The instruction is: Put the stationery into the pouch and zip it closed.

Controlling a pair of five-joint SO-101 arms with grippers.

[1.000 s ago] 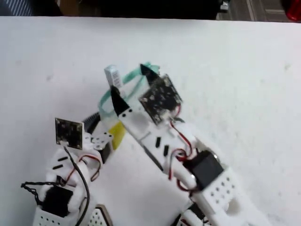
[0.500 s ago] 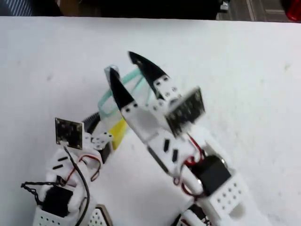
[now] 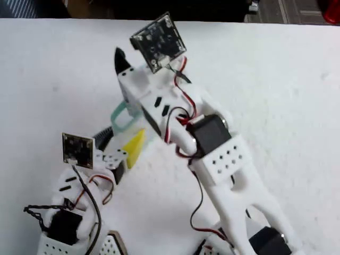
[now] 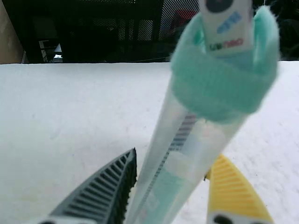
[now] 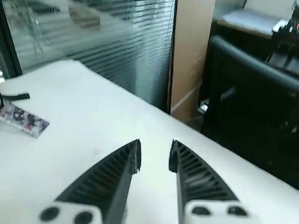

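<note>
**A:** White desk (image 3: pixel 276 79) under both arms, with dark furniture (image 5: pixel 252 93) and window blinds (image 5: pixel 93 42) behind it. Where is the pouch?

**B:** The pouch (image 4: pixel 205 86) is clear with a mint-green rim. The left end effector (image 4: pixel 175 161) holds it, one grey finger and one yellow finger pressing its clear body from two sides.

**A:** And the stationery?

**B:** One white stationery item (image 4: pixel 226 21) sticks out from the pouch mouth. Its label has a dark round mark and small blue and red print.

**A:** The other arm?

**B:** The right end effector (image 5: pixel 155 144) is lifted above the pouch. Its black fingers stand a narrow gap apart, with nothing between them. Far away on the desk lies a small printed card (image 5: pixel 23 122); its print is too small to read.
</note>
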